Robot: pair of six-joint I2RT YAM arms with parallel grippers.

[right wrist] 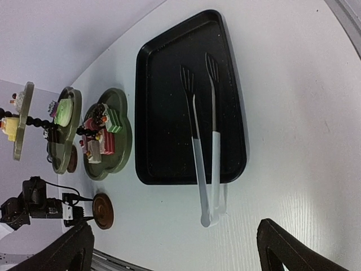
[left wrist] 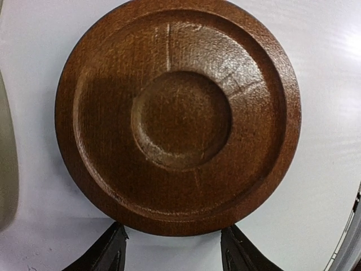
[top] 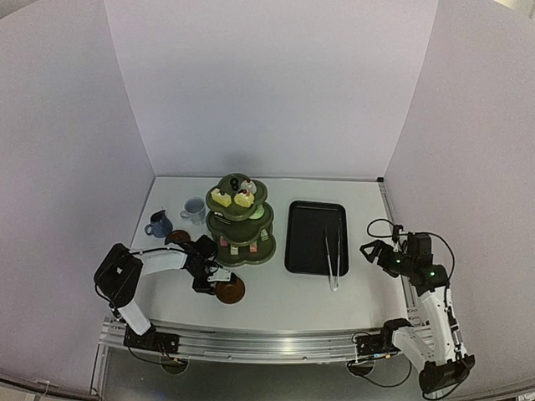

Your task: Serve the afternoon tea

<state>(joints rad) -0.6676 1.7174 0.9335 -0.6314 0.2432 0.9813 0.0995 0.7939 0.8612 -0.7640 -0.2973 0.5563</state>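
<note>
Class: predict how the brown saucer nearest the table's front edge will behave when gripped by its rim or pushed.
The brown saucer looks thick and moulded, so probably stiff. Its glossy rim may slip from a pinch. Lying flat, it should slide rather than roll if pushed.

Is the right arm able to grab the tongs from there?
Probably yes. The right claw is open, and nothing stands between it and the tongs, whose handles poke off the tray.
</note>
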